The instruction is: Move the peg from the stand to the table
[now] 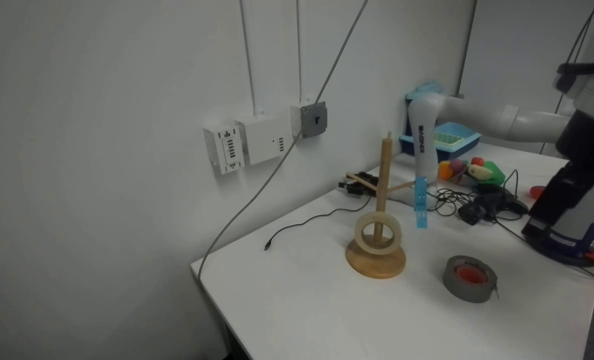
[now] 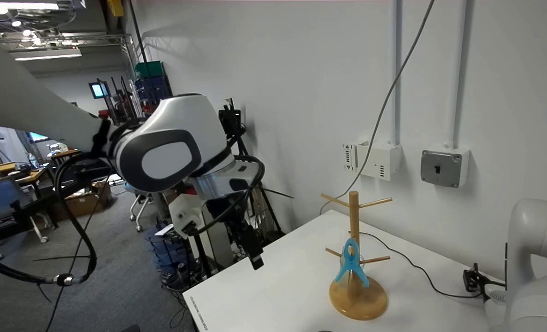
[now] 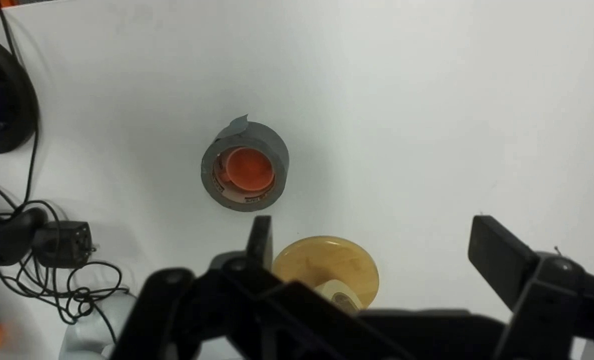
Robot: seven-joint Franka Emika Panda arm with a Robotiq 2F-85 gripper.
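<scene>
Peg (image 2: 351,265), blue, on an arm of the stand (image 2: 359,305), in from the wall-side edge of the worktop (image 2: 278,295). Presumably light, springy, smooth; best taken by both splayed legs, likely opening when squeezed. Tool (image 3: 372,240) spread wide.

In the wrist view the tool (image 3: 372,237) hides part of the stand (image 3: 339,252) from us. In an exterior view the peg (image 2: 350,263) covers some of the stand's rod (image 2: 354,219), the frame's bottom edge crops the tabletop (image 2: 282,295), and we find the lettering (image 2: 198,313) beside its rim too small to read
</scene>
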